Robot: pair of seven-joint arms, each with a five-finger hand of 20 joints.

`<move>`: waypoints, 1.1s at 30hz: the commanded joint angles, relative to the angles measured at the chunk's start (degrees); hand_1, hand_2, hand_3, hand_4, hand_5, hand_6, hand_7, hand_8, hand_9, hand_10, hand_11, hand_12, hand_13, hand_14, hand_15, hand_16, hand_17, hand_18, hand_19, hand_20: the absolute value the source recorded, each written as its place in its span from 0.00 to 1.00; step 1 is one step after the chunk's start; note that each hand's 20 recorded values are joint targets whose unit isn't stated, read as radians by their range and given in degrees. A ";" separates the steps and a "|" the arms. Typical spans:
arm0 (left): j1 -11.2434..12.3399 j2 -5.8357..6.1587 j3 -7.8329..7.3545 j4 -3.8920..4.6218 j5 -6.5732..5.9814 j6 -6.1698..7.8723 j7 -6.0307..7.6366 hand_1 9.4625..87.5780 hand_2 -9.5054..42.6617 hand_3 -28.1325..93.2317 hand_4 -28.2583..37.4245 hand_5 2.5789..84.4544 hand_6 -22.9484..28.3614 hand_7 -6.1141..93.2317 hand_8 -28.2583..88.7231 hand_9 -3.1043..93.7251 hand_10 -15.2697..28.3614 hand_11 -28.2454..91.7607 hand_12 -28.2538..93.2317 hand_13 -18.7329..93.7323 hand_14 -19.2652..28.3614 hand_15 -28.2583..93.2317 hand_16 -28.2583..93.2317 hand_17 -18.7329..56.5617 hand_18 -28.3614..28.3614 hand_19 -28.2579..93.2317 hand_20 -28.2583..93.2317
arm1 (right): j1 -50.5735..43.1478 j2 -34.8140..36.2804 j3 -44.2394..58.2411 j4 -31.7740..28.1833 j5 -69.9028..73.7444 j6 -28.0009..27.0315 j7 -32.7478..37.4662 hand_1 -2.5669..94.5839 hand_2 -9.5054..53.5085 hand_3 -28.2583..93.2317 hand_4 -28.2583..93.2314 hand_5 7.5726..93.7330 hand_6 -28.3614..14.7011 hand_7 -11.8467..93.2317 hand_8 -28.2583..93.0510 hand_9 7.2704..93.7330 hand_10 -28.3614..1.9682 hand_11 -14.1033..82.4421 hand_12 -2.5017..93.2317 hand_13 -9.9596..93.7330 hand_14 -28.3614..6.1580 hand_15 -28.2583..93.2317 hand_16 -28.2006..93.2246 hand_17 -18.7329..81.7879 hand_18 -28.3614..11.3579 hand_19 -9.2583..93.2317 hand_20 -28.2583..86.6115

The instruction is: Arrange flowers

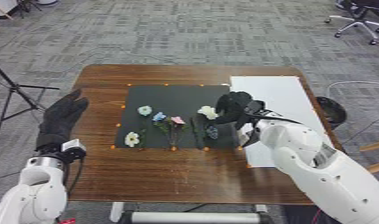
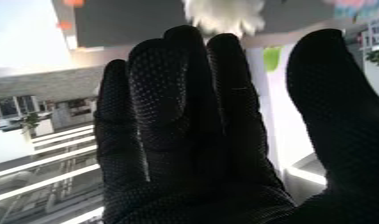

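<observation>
The right hand (image 1: 233,105) (fingers straight, thumb spread) is at the mat's (image 1: 181,95) right edge, the straight-fingered left hand (image 1: 61,116) well apart.

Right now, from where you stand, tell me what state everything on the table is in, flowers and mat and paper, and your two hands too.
Left hand: open, fingers extended
Right hand: open, fingers straight, nothing gripped
Blue flower: loose, lying down
Pink flower: loose, lying down
White flower by the right hand: bloom open
Lower-left white flower: bloom open
Dark mat: spread flat
White sheet: flat, partly covered
</observation>
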 commanded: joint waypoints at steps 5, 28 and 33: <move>-0.35 -0.12 1.04 -0.56 3.87 0.13 3.98 0.19 0.20 0.80 0.08 0.48 0.52 0.19 0.19 0.48 0.64 0.38 0.34 0.46 0.74 0.30 0.25 0.29 0.70 0.28 0.35 | -11.43 -3.09 28.51 -6.80 33.83 2.41 -12.01 0.30 0.11 0.77 0.11 0.60 0.65 0.27 0.16 0.63 0.48 0.26 0.23 0.65 0.44 0.44 0.48 0.43 0.26 0.41 0.60; 5.12 -0.56 1.44 -7.88 3.35 2.31 15.61 0.34 0.80 0.54 0.00 0.52 0.57 0.13 0.17 0.56 0.69 0.35 0.29 0.42 0.61 0.29 0.19 0.35 0.58 0.25 0.35 | -40.18 -24.51 48.24 -16.38 64.14 0.11 -23.42 0.00 0.35 0.66 0.05 0.26 0.62 0.12 0.18 0.27 0.50 0.16 0.11 0.24 0.56 0.20 0.29 0.24 0.43 0.08 0.40; 5.09 -0.76 1.80 -7.63 1.22 2.99 15.22 0.27 0.80 0.53 0.00 0.54 0.58 0.12 0.17 0.56 0.70 0.35 0.29 0.41 0.60 0.29 0.19 0.34 0.57 0.25 0.35 | -39.81 -25.55 47.72 -16.03 62.01 1.27 -23.54 0.00 0.38 0.60 0.03 0.25 0.60 0.11 0.18 0.23 0.54 0.15 0.09 0.21 0.56 0.18 0.29 0.21 0.45 0.09 0.39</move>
